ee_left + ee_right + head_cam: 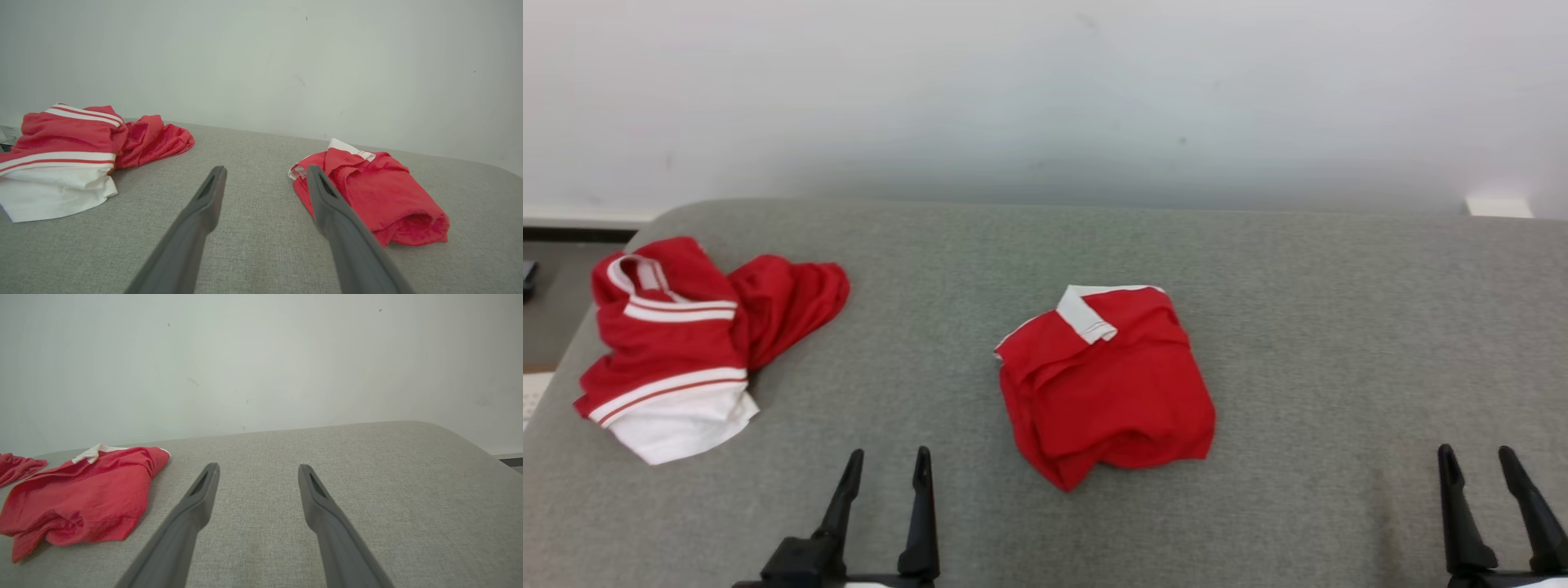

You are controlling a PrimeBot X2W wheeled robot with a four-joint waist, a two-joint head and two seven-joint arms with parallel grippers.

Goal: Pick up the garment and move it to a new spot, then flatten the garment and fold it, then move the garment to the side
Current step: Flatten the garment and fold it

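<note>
The red garment [1107, 392] lies near the middle of the grey padded surface [1298, 327], bunched into a loose, roughly square bundle. A white band [1086, 314] crosses its far edge at a slant, and soft folds run across its top. Its near edge ends in a rumpled point.

Well apart from it, toward the left end of the surface, sits a red and white garment [670, 351], crumpled, with white stripes and a white panel at its near end.

The left gripper [889, 452] hovers above the near edge of the surface, its two dark fingers spread and holding nothing. The right gripper [1476, 448] hovers at the lower right, also spread and empty, well to the right of the red garment.

From above, the head view gives the bundle's outline and the gap between the two garments. The left wrist view looks low along the left gripper [266, 167] and shows the red garment [376, 196] from the side: its thickness, and a rolled, hollow fold at its near right end. One finger overlaps its left edge in that view. The right wrist view, past the right gripper [258, 465], shows the red garment [81, 498] at the left, lying low with a ragged near corner, and the rounded right end of the surface against the pale wall [261, 355].
</note>
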